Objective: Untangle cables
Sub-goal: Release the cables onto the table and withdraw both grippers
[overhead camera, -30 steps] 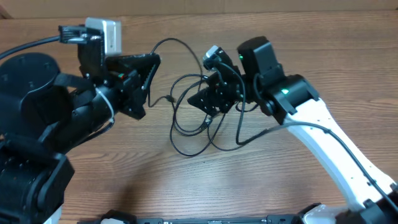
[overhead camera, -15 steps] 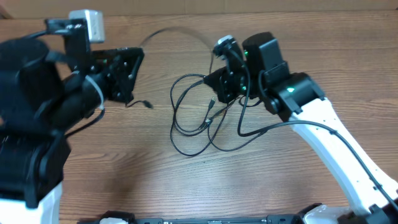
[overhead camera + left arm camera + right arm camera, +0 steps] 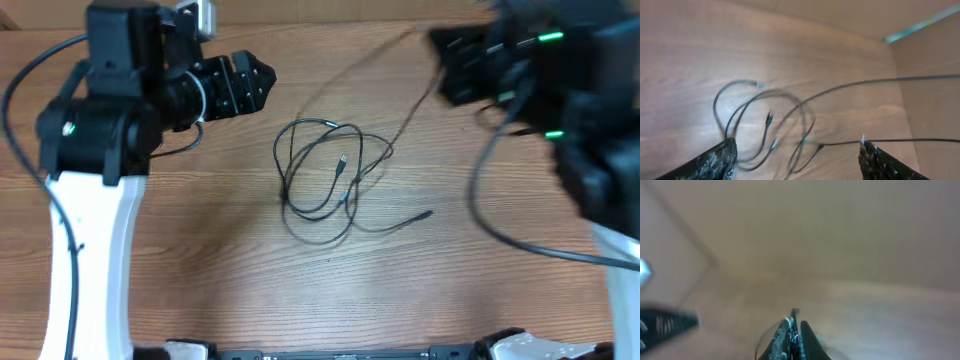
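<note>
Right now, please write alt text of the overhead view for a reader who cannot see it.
A bunch of thin black cables lies in loose loops in the middle of a wooden table; one strand runs taut up to the blurred right gripper. The left gripper hangs open beside it, holding nothing.

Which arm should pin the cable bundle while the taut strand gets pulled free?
Left. The left gripper is open and empty near the bundle; the right gripper is shut, seemingly on the taut strand, and off to the side.
</note>
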{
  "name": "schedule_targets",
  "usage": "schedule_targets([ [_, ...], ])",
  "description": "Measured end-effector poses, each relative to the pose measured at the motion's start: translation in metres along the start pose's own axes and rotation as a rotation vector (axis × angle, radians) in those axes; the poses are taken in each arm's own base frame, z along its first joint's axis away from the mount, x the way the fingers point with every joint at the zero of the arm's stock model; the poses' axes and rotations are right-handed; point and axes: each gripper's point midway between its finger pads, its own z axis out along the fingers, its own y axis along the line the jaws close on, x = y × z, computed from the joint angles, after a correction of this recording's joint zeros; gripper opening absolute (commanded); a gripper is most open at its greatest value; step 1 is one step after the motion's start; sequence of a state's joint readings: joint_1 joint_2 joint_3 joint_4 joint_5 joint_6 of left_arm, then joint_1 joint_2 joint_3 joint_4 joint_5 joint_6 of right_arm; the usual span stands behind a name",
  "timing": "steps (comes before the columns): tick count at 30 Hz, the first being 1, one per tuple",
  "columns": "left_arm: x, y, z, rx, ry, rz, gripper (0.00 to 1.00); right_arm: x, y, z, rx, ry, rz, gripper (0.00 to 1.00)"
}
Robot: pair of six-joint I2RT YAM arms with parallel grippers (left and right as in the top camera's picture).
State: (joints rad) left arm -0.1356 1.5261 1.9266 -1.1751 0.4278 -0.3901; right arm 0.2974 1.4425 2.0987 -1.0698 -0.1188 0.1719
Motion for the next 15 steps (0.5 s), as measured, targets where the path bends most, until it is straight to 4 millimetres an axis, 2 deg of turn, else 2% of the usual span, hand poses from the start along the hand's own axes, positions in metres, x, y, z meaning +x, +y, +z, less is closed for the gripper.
schedule_targets([
  [2,0.006,0.01,0.015,-0.021,0.053,-0.023,0.71,-0.03,-0.022,-0.023,0.062,-0.098,0.015,0.04],
  [3,0.011,0.018,0.028,-0.04,0.1,-0.038,0.71,-0.049,-0.039,-0.042,0.114,-0.17,0.017,0.04],
  [7,0.018,0.03,0.045,-0.063,0.159,-0.051,0.71,-0.075,-0.07,-0.065,0.208,-0.27,0.012,0.04],
  [11,0.022,0.035,0.054,-0.072,0.191,-0.038,0.7,-0.081,-0.099,-0.062,0.288,-0.282,0.024,0.04],
  [13,0.022,0.036,0.055,-0.073,0.195,-0.028,0.71,-0.077,-0.114,-0.05,0.316,-0.256,0.036,0.04],
  [15,0.022,0.036,0.055,-0.072,0.195,-0.017,0.73,-0.065,-0.13,-0.032,0.337,-0.192,0.06,0.04],
])
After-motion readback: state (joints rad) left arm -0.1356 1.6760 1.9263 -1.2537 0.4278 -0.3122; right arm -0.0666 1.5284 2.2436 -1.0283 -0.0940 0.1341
